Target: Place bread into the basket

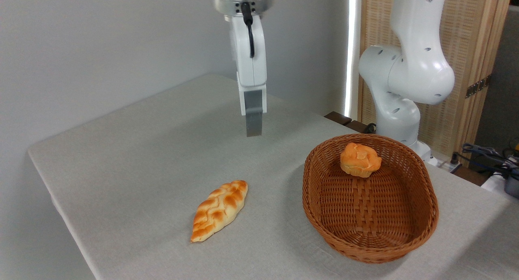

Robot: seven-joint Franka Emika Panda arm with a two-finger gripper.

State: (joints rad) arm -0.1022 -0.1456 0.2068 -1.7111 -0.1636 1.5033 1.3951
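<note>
The bread, a small round golden bun with a lumpy top, lies inside the basket against its far wall. The basket is a large oval brown wicker one at the right of the table. My gripper hangs high above the table, well to the left of the basket and far from the bun. I see it edge-on, so only the near finger shows, pointing straight down. Nothing is held in it.
A longer pointed braided loaf lies on the grey cloth-covered table, left of the basket. The arm's white base stands behind the basket. Cables lie at the far right. The table's left edge runs near the wall.
</note>
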